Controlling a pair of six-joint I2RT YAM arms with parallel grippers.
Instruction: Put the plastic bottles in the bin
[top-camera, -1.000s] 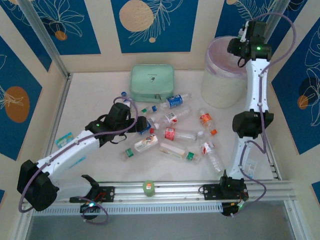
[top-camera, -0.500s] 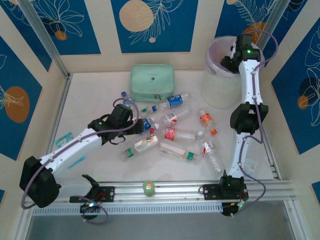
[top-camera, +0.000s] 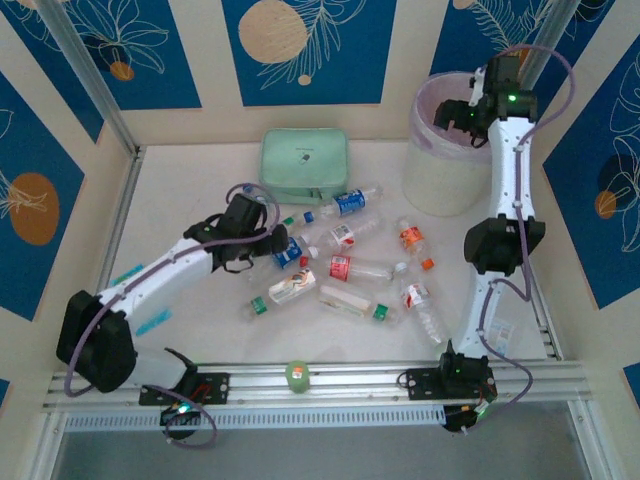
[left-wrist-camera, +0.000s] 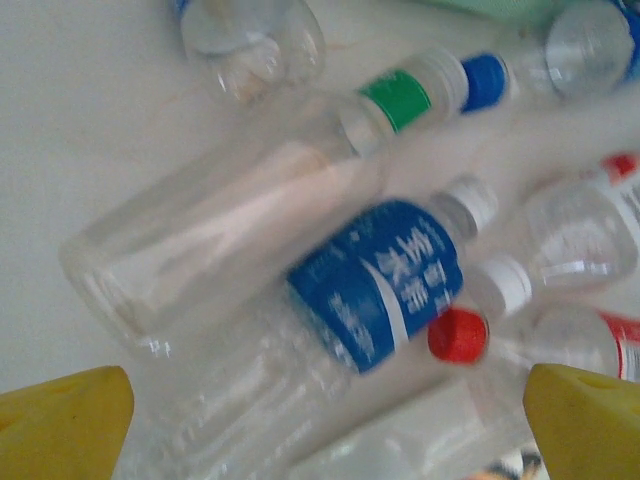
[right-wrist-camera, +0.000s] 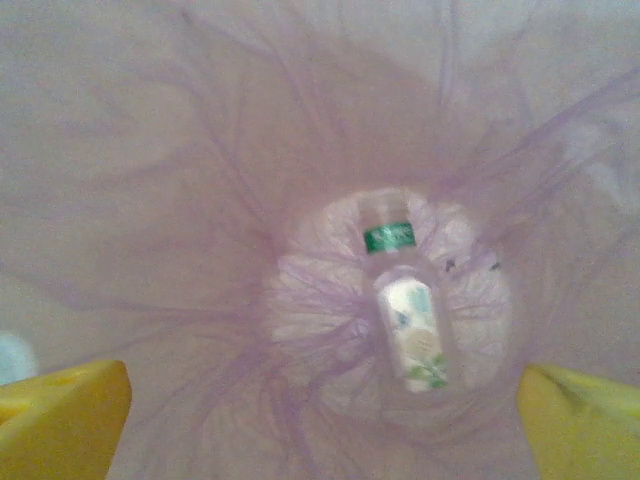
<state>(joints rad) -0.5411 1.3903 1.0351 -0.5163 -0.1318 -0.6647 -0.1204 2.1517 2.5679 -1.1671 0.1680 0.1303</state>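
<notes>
Several plastic bottles (top-camera: 355, 268) lie scattered at mid-table. My left gripper (top-camera: 281, 246) hangs open just over a blue-labelled bottle (top-camera: 292, 256). In the left wrist view that blue-labelled bottle (left-wrist-camera: 375, 280) lies between my spread yellow fingertips (left-wrist-camera: 60, 425), untouched, with the left gripper (left-wrist-camera: 325, 430) low over it. A clear bottle (left-wrist-camera: 220, 240) and a red cap (left-wrist-camera: 458, 335) lie beside it. My right gripper (top-camera: 456, 114) is open above the bin (top-camera: 440, 185). Looking down from the right gripper (right-wrist-camera: 320, 420), a green-capped bottle (right-wrist-camera: 408, 315) lies on the lilac liner (right-wrist-camera: 180, 200) at the bottom.
A mint green case (top-camera: 305, 165) sits at the back, left of the bin. An orange-capped bottle (top-camera: 427, 264) lies among the others. A small green object (top-camera: 297, 373) rests on the front rail. Patterned walls close in the table.
The right gripper has moved lower over the bin's mouth and opened. The left arm has come down slightly over the blue-labelled bottle, its jaws a little wider.
</notes>
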